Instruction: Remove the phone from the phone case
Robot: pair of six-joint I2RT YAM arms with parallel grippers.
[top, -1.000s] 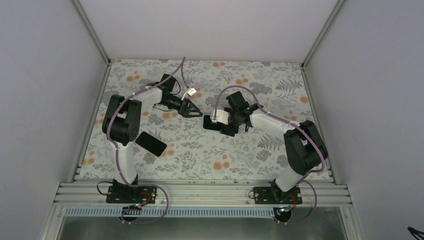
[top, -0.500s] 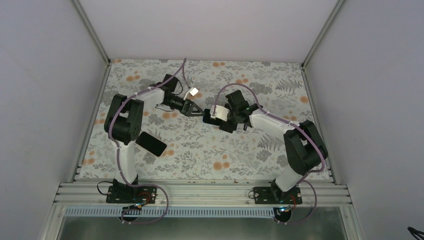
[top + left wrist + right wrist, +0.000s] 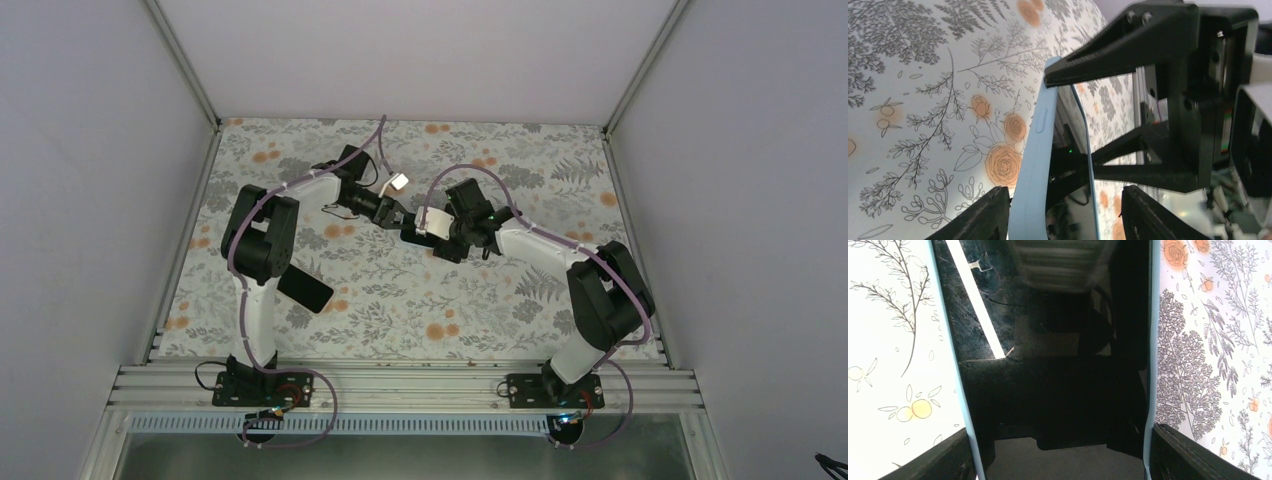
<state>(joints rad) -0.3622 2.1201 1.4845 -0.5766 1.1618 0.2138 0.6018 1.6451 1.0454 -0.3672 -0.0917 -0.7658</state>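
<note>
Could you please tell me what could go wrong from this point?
1. The right gripper holds the case by its side edges alone, seemingly off the table. A push from the open left gripper could make it slip and fall.
2. That clamp squeezes the case around the phone, which may stop it popping out.
3. The grippers sit very close together and could collide.

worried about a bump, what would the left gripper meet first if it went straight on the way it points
Probably the light blue phone case, edge-on between the open jaws of the left gripper and held by the right gripper; how far in is unclear.
</note>
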